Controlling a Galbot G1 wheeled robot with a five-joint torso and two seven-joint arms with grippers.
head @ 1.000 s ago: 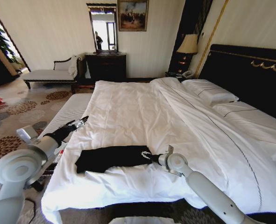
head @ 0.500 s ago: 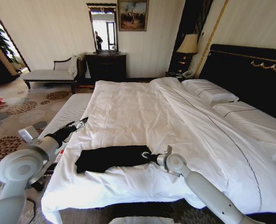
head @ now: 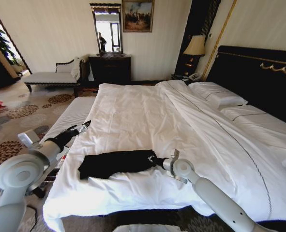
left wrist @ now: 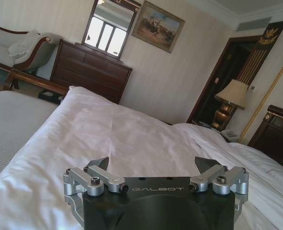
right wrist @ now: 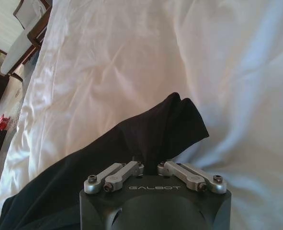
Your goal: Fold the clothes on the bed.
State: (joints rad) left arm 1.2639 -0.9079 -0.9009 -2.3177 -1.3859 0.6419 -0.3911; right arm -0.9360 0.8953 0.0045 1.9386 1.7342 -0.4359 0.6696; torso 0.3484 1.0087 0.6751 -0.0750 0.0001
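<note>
Black T-shirt (head: pixel 114 163) on bed (head: pixel 147 116), right gripper (head: pixel 152 158) pinching it

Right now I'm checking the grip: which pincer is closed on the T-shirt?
The right pincer: its fingers pinch the black T-shirt at its edge. The left pincer is open, off the bed's side.

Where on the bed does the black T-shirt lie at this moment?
In the head view the black T-shirt lies on the white duvet near the foot edge of the bed, its right end pinched by the right end effector.
</note>
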